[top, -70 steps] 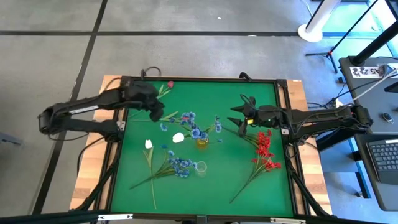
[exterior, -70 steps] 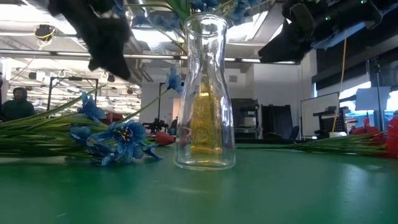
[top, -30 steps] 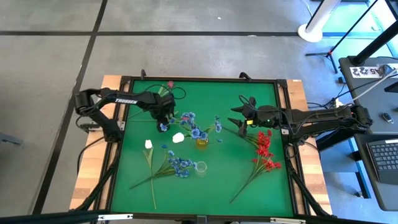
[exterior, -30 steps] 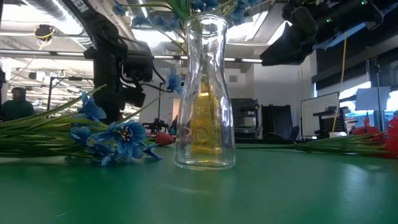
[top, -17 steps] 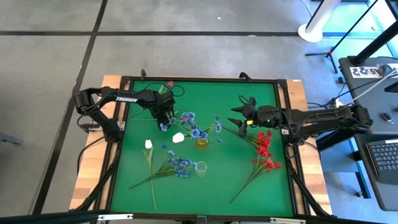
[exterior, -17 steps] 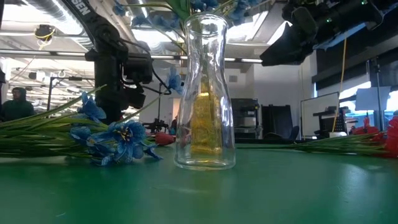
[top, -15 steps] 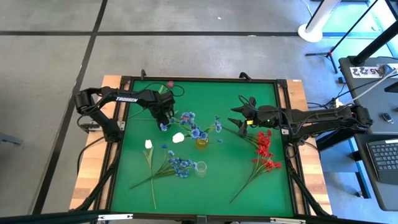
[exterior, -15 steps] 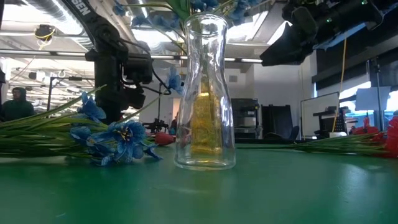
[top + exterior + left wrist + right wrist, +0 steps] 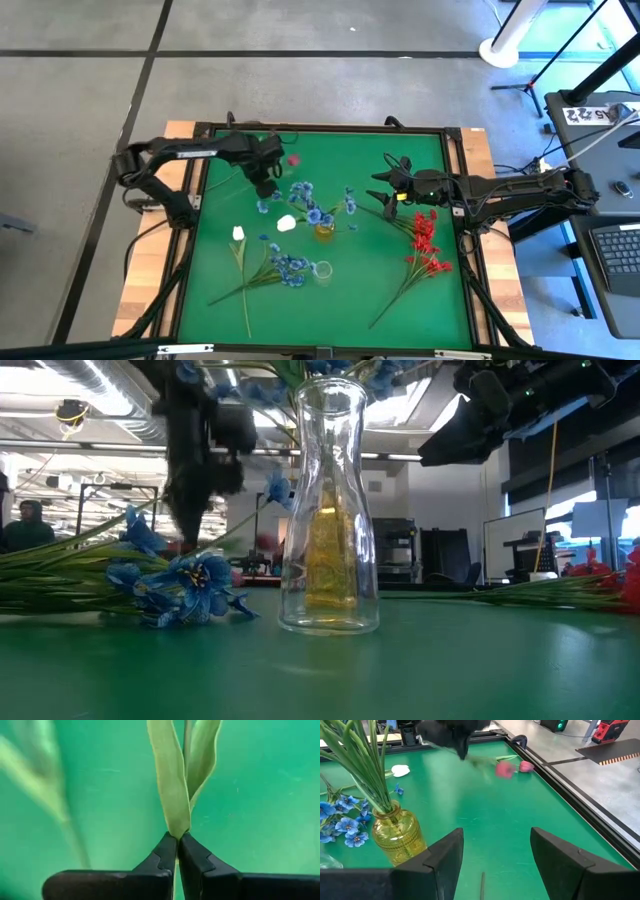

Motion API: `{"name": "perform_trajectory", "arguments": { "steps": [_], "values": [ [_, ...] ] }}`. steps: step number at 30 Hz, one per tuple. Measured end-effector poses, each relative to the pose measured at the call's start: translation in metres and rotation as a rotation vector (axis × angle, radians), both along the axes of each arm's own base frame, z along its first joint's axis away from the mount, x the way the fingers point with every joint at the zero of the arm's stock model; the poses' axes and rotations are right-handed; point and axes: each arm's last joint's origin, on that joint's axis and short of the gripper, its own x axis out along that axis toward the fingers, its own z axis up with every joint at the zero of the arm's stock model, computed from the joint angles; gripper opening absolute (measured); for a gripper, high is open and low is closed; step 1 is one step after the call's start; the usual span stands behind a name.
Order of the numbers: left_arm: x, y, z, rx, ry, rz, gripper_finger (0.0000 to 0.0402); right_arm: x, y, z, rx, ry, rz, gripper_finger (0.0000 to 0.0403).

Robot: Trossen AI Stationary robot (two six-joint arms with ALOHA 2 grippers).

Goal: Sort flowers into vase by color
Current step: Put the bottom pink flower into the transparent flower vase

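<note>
Your left claw is clenched on a pink bud's stem, bud pointing toward the right arm. Your right claw hangs released.

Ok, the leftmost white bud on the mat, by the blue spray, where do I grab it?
Take the white bud by its stem low down, past where the blue spray crosses it: that stretch lies bare and flat on the mat. Come straight down from above, fingers across the stem. The left gripper is shut on the pink bud stem, so it's busy.
</note>
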Motion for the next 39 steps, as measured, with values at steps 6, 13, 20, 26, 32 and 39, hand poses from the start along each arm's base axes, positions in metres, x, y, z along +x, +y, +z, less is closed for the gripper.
{"name": "perform_trajectory", "arguments": {
  "steps": [6, 13, 20, 26, 32, 39],
  "values": [
    [-0.020, -0.005, 0.084, 0.193, -0.201, 0.071, 0.0004, 0.000, 0.000, 0.000, 0.000, 0.002, 0.000, 0.0230],
    [-0.066, -0.033, 0.176, 0.258, -0.685, 0.085, 0.0003, 0.000, 0.000, 0.000, 0.002, 0.000, -0.001, 0.0230],
    [-0.100, -0.079, 0.239, 0.224, -1.293, -0.194, 0.0003, 0.001, 0.000, 0.003, 0.001, -0.030, -0.001, 0.0230],
    [-0.091, -0.112, 0.259, 0.091, -1.542, -0.423, 0.0002, 0.001, 0.000, 0.003, -0.001, -0.031, -0.005, 0.0230],
    [-0.041, -0.150, 0.248, 0.070, -1.576, -0.561, 0.0002, 0.001, 0.000, 0.003, 0.004, -0.033, -0.011, 0.0230],
    [0.007, -0.207, 0.232, 0.152, -1.608, -0.624, 0.0002, 0.001, 0.000, 0.002, 0.029, -0.031, -0.021, 0.0230]
  ]
}}
